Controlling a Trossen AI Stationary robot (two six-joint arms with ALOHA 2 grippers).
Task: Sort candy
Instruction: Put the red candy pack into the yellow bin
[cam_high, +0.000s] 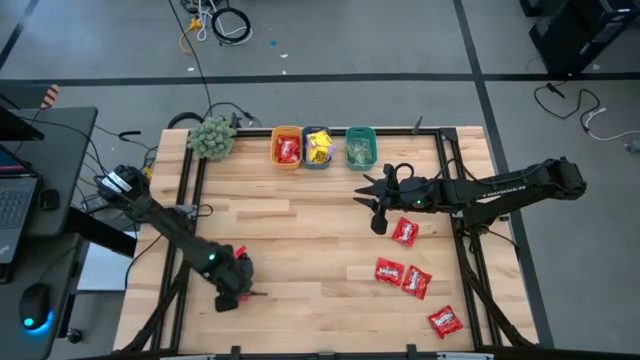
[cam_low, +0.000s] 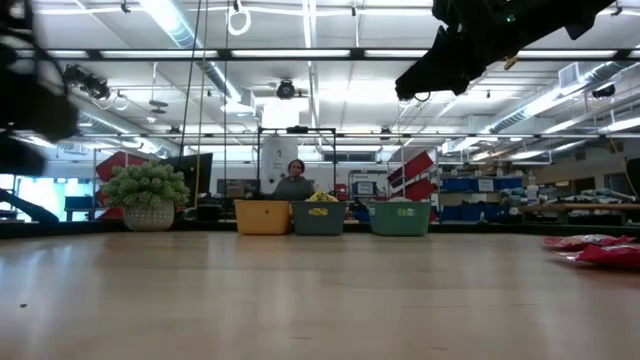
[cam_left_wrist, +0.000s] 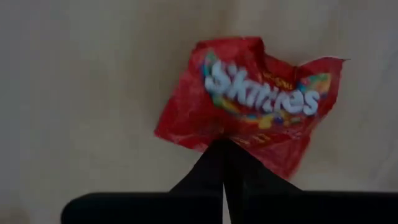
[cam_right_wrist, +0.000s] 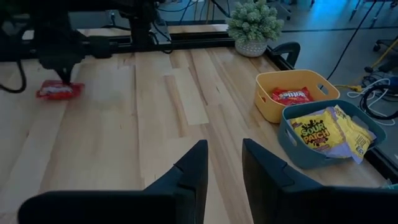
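Left claw (cam_high: 243, 294) pinches red packet (cam_left_wrist: 249, 106) near table's front edge (cam_high: 300, 345).

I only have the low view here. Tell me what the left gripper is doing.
Observer: The left gripper is down at the table's near-left part, shut on a red Skittles packet.
Operator: Report the right gripper.
Observer: The right gripper hangs open in front of the teal bin, holding nothing.
Operator: Give me the bin contents.
Observer: The orange bin holds a red packet, the blue bin holds yellow Sour Patch packets.
Operator: Count the red packets loose on the right.
Observer: Four, the closest to the right gripper lying just on the near side of it.
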